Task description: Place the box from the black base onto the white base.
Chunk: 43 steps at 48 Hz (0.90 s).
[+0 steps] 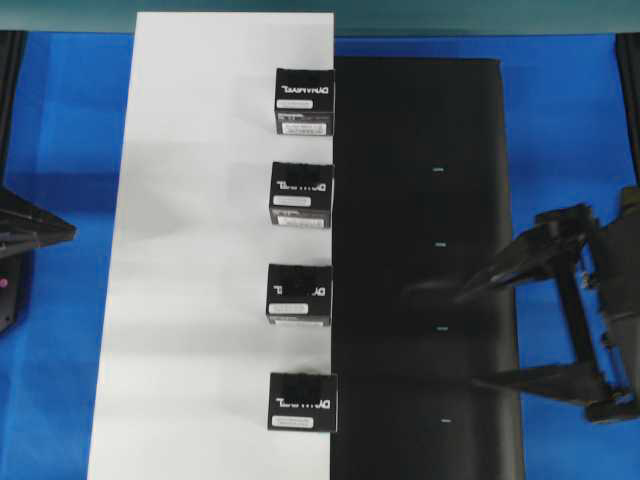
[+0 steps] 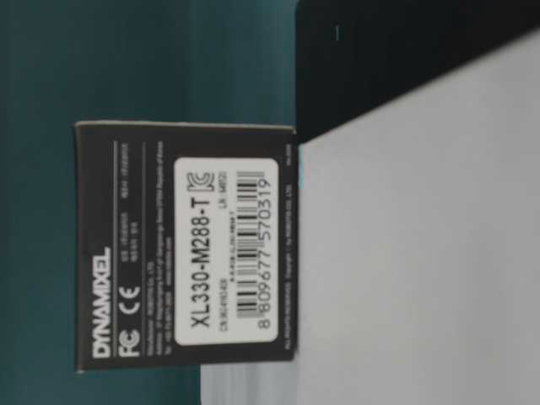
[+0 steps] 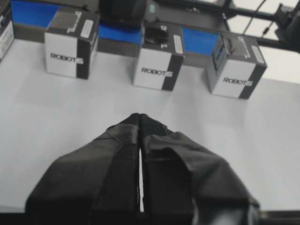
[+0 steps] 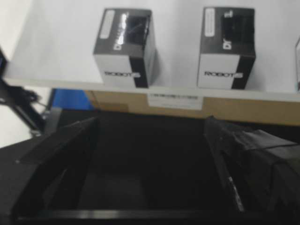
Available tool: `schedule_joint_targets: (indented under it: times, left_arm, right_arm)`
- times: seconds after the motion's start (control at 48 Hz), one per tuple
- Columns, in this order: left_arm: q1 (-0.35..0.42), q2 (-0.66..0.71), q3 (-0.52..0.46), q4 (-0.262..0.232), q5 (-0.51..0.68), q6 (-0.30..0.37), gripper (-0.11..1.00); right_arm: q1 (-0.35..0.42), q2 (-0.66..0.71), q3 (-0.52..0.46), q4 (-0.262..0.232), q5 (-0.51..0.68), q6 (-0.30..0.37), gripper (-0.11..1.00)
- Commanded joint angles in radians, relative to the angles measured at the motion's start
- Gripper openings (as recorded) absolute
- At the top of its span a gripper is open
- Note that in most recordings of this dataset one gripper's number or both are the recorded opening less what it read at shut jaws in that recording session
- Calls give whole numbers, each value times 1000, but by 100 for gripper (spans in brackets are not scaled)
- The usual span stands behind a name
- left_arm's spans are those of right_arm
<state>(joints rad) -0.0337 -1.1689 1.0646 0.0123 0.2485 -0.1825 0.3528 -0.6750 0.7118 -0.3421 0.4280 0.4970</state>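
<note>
Right end effector hung wide open over the black base, holding nothing. Ahead of its fingertips, 4 boxes stood in a row along the white base's edge, just beside the black base: box nearest, well apart from both fingers. Left end effector was pressed shut and empty, poised above the blue table beside the white base, facing the same row. Blue table lay around both bases.

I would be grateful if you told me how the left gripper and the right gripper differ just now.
The left gripper has its fingers pressed together; the right gripper has them spread wide. The left hangs over the blue table beside the white base, the right over the black base. Both are black and hold nothing.
</note>
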Motion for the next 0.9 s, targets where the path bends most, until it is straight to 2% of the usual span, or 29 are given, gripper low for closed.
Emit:
schedule_joint_targets:
  times: [0.0,0.25,0.416,0.874]
  left_arm:
    - [3,20,-18,3,-9,2,-2]
    - [3,17,-20,3,-9,3,-2]
    - [3,11,-21,3,-3,14,-2]
    - [40,8,-25,5,-5,2,-2]
  right_arm:
    - [-20,-60,41,-5,-38,2,96]
    - [-94,-184,120,-5,-18,-5,96]
    - [-135,-235,149,-6,44,-8,96]
    - [-178,-387,204,-6,77,-37,96]
